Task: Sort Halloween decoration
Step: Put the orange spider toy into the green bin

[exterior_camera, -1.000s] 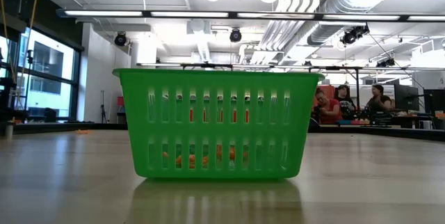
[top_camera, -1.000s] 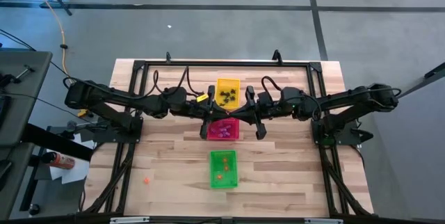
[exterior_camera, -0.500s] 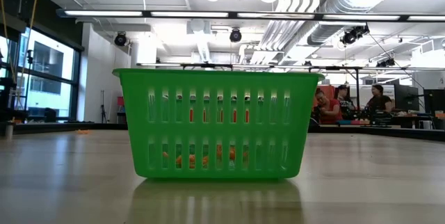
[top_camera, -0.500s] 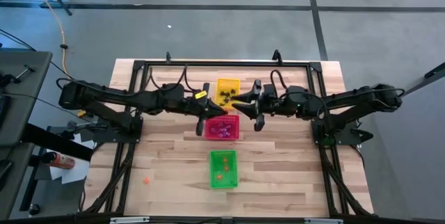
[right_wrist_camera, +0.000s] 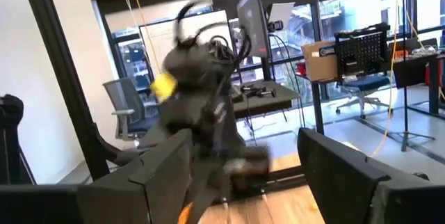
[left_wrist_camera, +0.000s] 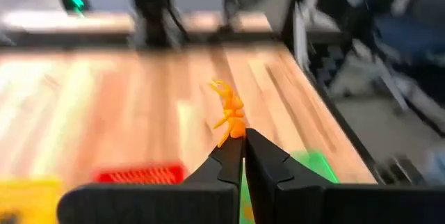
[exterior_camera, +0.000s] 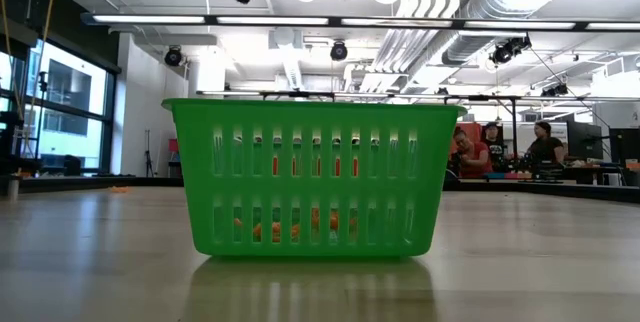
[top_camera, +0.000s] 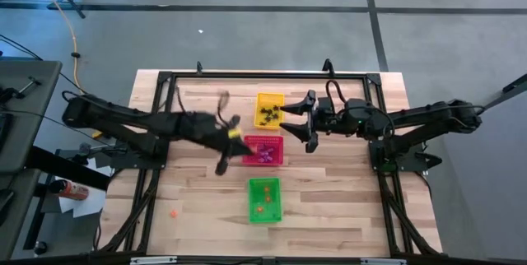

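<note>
Since the earlier frames the left gripper (top_camera: 221,166) has moved a little away from the yellow basket (top_camera: 269,109), and its fingers now hang over the left part of the red basket (top_camera: 264,151). The right gripper (top_camera: 298,127), clamped a second ago, now has its fingers spread wide with nothing between them, and has drawn back to the right of the yellow basket.

The left gripper is clenched on an orange trinket (left_wrist_camera: 229,111), pinched at its lower end between the fingertips. The trinket's long axis runs on from the fingers, its thin prongs pointing away from the gripper; its exact shape is blurred.

Black trinkets (top_camera: 267,114) lie in the yellow basket just left of the right gripper. Purple-pink trinkets (top_camera: 263,155) lie in the red basket, right of the left gripper. The green basket (top_camera: 264,200) beyond it holds orange trinkets (exterior_camera: 292,228). One loose orange trinket (top_camera: 174,212) lies alone on the table, well apart from both grippers.

No writing can be read.
</note>
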Controlling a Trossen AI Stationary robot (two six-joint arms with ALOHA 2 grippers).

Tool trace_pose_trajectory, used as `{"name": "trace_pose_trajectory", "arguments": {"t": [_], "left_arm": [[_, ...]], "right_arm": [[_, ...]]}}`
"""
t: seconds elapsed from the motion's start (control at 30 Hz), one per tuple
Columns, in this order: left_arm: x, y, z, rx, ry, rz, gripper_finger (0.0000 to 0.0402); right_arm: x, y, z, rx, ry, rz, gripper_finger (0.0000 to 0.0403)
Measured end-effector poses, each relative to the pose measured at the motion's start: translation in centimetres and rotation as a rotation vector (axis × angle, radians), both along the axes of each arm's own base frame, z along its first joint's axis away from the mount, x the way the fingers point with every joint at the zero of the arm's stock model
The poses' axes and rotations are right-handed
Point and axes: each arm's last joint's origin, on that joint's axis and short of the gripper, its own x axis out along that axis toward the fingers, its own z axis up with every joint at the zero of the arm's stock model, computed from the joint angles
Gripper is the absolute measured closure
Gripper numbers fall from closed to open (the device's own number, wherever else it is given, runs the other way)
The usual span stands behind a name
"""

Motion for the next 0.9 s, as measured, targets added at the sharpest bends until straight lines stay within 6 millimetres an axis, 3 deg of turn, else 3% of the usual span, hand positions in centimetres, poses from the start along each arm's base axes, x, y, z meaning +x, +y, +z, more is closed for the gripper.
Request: {"name": "trace_pose_trajectory", "arguments": {"t": [0.23,0.43,0.63,0.9], "left_arm": [[2.1,-4.6,-4.3,0.004,0.136,-0.122,0.0401],[4.6,-6.1,-8.7,0.030,0.253,-0.148,0.0401],[7.6,-7.0,-10.2,0.074,0.359,-0.170,0.0401],[10.0,-7.8,-11.9,0.180,0.604,-0.209,0.0401]], "right_arm": [[0.0,0.0,-0.6,-0.003,0.076,0.000,0.0146],[0.0,-0.1,-1.5,-0.005,0.167,-0.026,0.0146],[0.0,-0.4,-2.3,-0.006,0.251,-0.107,0.0146],[0.0,-0.9,-2.7,0.021,0.283,-0.130,0.0146]]}}
